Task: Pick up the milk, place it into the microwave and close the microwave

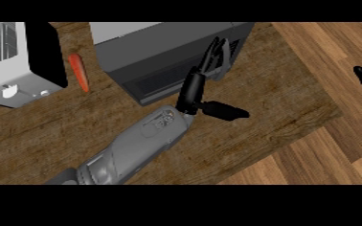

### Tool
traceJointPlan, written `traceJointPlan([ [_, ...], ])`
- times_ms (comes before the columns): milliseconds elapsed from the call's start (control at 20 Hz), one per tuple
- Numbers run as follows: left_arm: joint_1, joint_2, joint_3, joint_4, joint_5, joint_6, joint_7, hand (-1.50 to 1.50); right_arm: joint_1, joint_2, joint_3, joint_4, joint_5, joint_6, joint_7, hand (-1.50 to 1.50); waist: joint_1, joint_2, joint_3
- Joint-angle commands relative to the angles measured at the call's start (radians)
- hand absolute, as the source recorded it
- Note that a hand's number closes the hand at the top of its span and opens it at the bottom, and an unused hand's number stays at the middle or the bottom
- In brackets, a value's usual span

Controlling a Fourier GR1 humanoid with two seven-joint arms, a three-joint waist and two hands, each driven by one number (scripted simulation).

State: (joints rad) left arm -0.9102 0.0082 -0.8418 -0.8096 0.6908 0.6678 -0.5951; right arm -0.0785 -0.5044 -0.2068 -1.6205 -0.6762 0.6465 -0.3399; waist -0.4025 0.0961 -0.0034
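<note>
The dark grey microwave point(170, 43) stands at the back of the wooden counter point(63, 119), its front facing me. Its door looks flush with the body. My left hand point(194, 88) reaches up from a grey forearm that enters at the lower left. Its straight fingers point(214, 57) lie against the right part of the microwave's front, and the thumb point(226, 110) sticks out to the right. It holds nothing. The milk shows nowhere in this view. A black sliver of my right hand point(357, 74) shows at the right edge, over the floor.
An orange carrot point(79, 72) lies left of the microwave. A white and black appliance point(25, 67) stands at the far left. The counter's edge runs diagonally at the right and lower right, with wooden floor point(311, 153) beyond it.
</note>
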Motion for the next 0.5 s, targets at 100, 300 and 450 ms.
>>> traceJointPlan([
  [100, -0.056, -0.008, 0.020, 0.047, 0.046, 0.010, -0.003, -1.50, -0.018, -0.029, -0.010, 0.004, -0.025, 0.010, 0.020, -1.50, -0.021, 0.005, 0.000],
  [300, -0.057, -0.008, 0.008, 0.055, 0.063, 0.011, -0.022, -1.50, -0.023, -0.038, -0.008, 0.019, -0.037, 0.017, 0.032, -1.50, -0.020, 0.009, 0.002],
  [450, -0.055, -0.008, 0.001, 0.063, 0.075, 0.016, -0.041, -1.50, -0.030, -0.039, -0.002, 0.008, -0.051, 0.018, 0.040, -1.50, -0.022, 0.005, 0.001],
])
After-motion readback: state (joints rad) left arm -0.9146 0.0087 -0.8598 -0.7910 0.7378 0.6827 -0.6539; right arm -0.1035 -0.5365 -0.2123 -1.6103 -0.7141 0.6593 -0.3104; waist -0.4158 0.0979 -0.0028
